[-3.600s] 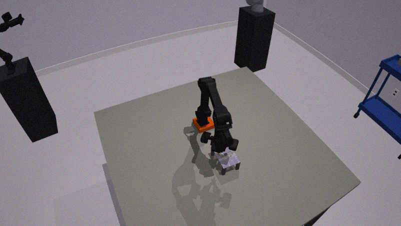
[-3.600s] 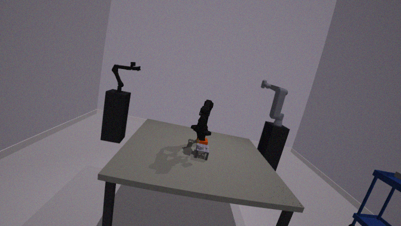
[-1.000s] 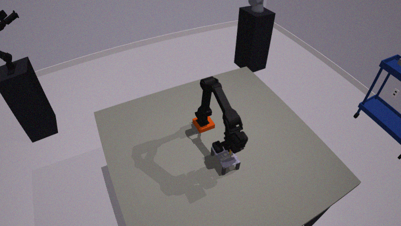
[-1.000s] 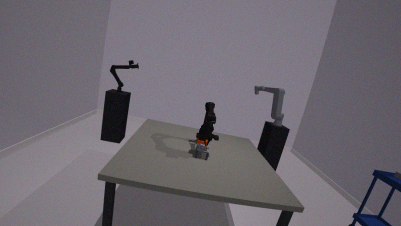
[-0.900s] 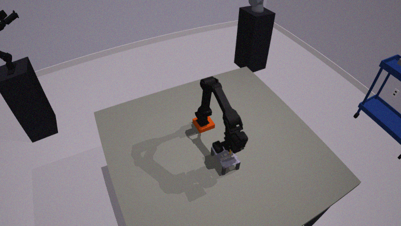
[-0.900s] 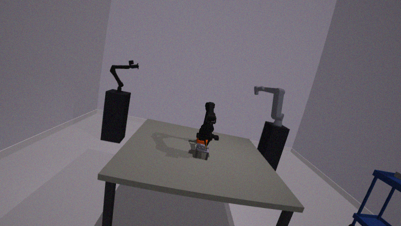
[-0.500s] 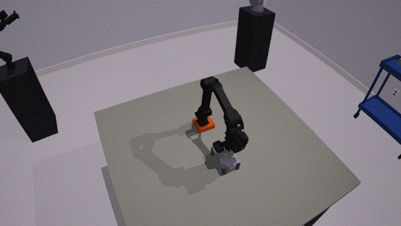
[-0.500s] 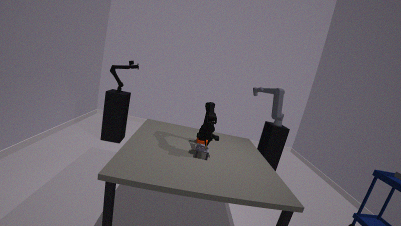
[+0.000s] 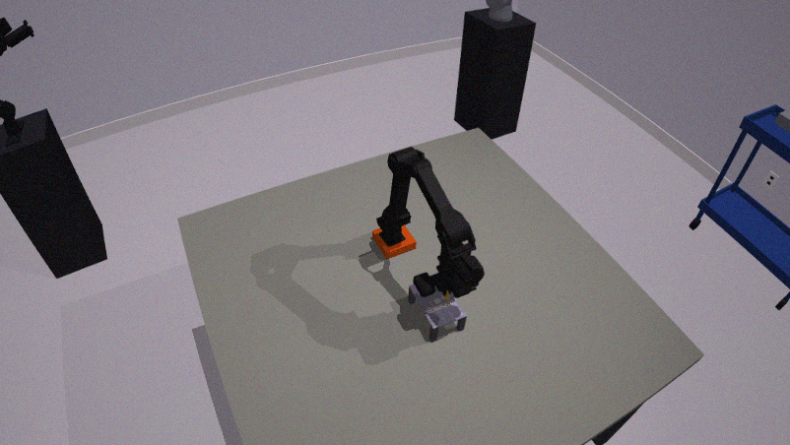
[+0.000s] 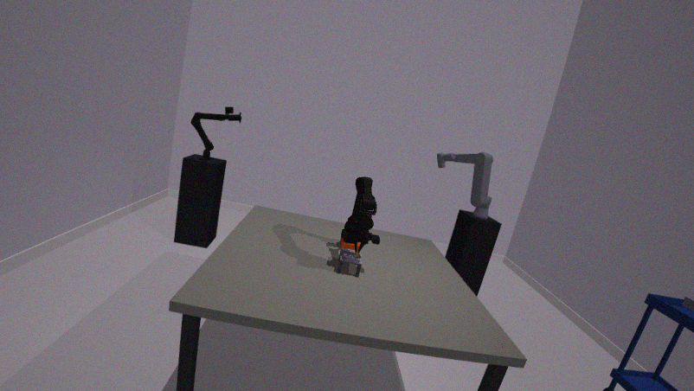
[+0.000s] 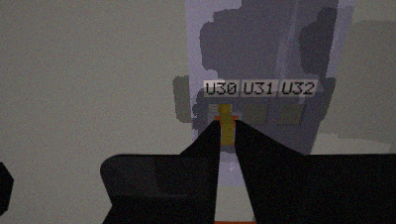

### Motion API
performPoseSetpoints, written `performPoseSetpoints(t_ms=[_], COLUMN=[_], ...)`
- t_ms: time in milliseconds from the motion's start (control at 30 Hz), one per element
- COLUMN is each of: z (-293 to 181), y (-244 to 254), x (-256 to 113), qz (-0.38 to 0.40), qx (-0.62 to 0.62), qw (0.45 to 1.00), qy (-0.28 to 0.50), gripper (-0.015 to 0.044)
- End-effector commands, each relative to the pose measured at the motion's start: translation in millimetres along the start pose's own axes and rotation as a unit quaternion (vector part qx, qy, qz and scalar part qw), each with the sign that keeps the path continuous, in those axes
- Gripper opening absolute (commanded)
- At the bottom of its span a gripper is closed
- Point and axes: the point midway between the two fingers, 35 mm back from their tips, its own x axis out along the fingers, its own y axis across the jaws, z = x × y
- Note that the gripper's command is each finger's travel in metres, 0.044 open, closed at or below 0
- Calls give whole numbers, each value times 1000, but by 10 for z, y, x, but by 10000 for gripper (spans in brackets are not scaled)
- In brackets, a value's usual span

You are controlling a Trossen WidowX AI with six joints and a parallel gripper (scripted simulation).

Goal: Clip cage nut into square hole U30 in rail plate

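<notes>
Grey-green is your table [image 9: 531, 331] [image 10: 330, 301]; on it stands the rail plate [image 9: 445, 315] [image 10: 350, 258] [image 11: 262, 45]. Your gripper [image 9: 446, 293] [image 10: 357, 248] [image 11: 226, 126] is closed upon the yellow cage nut [image 9: 446, 295] [image 10: 356, 253] [image 11: 227, 133], which is located at the U30 hole; its seating you cannot tell.
</notes>
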Motion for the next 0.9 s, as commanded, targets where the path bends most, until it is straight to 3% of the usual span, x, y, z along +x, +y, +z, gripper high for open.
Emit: performPoseSetpoints(t_ms=[0,867], z=[-2,-3], y=[-2,39], x=[1,3], qz=[-4,-8], qx=[2,2], qw=[1000,1000], qy=[1,1], gripper=[23,23])
